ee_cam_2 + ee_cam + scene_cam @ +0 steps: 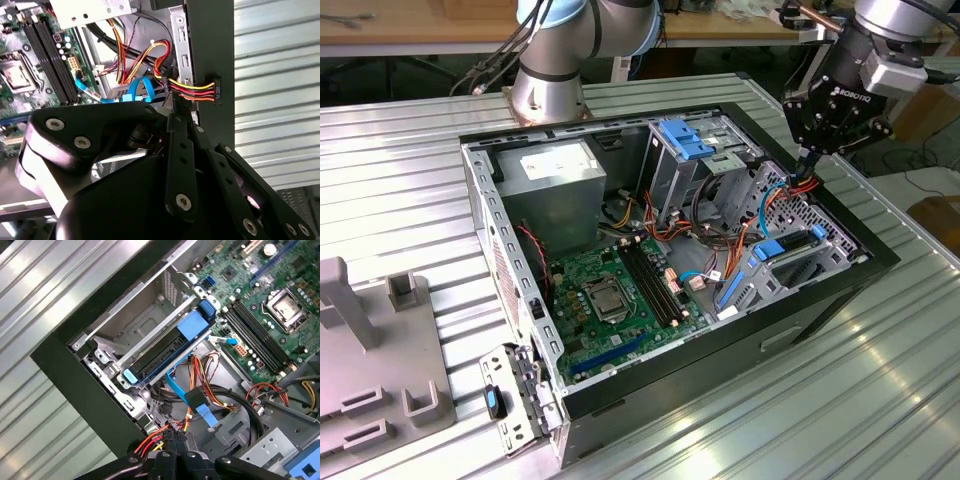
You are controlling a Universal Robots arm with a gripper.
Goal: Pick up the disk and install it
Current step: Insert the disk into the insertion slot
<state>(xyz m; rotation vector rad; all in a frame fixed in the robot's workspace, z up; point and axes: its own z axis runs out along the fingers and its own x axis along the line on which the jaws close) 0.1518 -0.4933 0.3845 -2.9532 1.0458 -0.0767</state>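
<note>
Ribbed metal table (880, 400), with an open computer case (820, 310) lying on it, side panel off. A grey fixture (370, 360) sits on the table at the exterior view's left, apart from the case.

Inside the case: grey power box (555, 190) at the back, green motherboard (610, 300) across the floor.

The disk (785, 248) (167, 352) lies in the metal drive bay against the case wall at the exterior view's right, its blue frame level with the bay rails.

The gripper (807, 162) (177, 117) (172, 452) hangs over that wall's far end, apart from the disk. Jaws narrow, tips drawn nearly together.

A red, yellow and black wire bundle (192, 90) (150, 440) runs right at the tips; cannot tell whether they pinch it.
</note>
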